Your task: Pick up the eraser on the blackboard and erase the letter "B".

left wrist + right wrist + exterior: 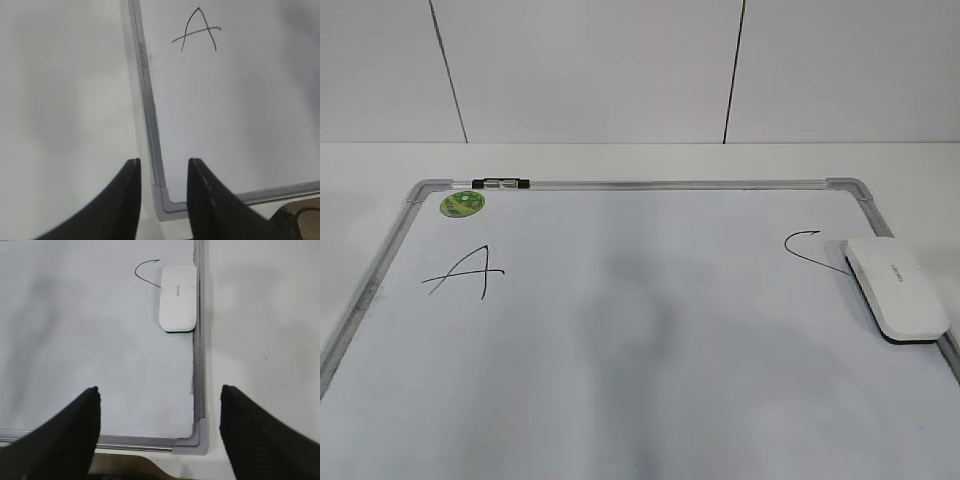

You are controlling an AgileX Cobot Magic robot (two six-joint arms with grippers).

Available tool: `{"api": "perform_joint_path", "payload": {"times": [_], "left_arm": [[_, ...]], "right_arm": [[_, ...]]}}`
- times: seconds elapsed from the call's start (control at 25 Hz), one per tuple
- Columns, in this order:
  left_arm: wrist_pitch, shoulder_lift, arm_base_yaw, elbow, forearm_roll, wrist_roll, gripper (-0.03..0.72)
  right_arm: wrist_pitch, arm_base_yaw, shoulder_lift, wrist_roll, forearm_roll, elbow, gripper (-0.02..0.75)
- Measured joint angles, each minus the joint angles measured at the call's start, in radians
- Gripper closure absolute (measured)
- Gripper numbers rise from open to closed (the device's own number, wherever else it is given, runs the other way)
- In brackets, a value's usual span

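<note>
Exterior view shows the blackboard [620,186] lying flat on the tabletop [640,160], with an "A" [466,272] at its left and a "C" [810,248] at its right. No "B" can be made out between them; that middle patch looks only faintly grey and smudged, so the letter appears already gone, or too faint to see. The eraser [897,288] rests on the board against the right frame, its near-left edge lying over the tail of the "C". No arm is visible in this view.

In the right wrist view the right hand [159,425] hangs over the board's near right corner with its fingers spread wide and nothing between them; the eraser [177,297] lies well ahead of it, beside the frame. The left hand [164,192] hovers over the near left corner, fingers parted by a narrow gap, empty.

Judged from this, either the pickup has not begun or the wiping is done and the eraser set down. If a pickup is next, the right hand must reach forward and close across the eraser's short sides without catching the frame.
</note>
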Motion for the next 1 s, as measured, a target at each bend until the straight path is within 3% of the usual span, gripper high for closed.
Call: {"api": "perform_joint_path", "payload": {"times": [0.28, 0.68, 1.0], "left_arm": [[-0.012, -0.306, 0.000, 0.097, -0.011, 0.002, 0.448], [-0.026, -0.663, 0.000, 0.340, -0.005, 0.017, 0.450], [-0.062, -0.795, 0.000, 0.416, -0.005, 0.023, 0.452]], "right_arm": [[0.006, 0.000, -0.221, 0.000, -0.004, 0.064, 0.166], [0.010, 0.000, -0.341, -0.010, -0.031, 0.205, 0.166], [0.011, 0.000, -0.445, -0.077, -0.048, 0.292, 0.166]]}}
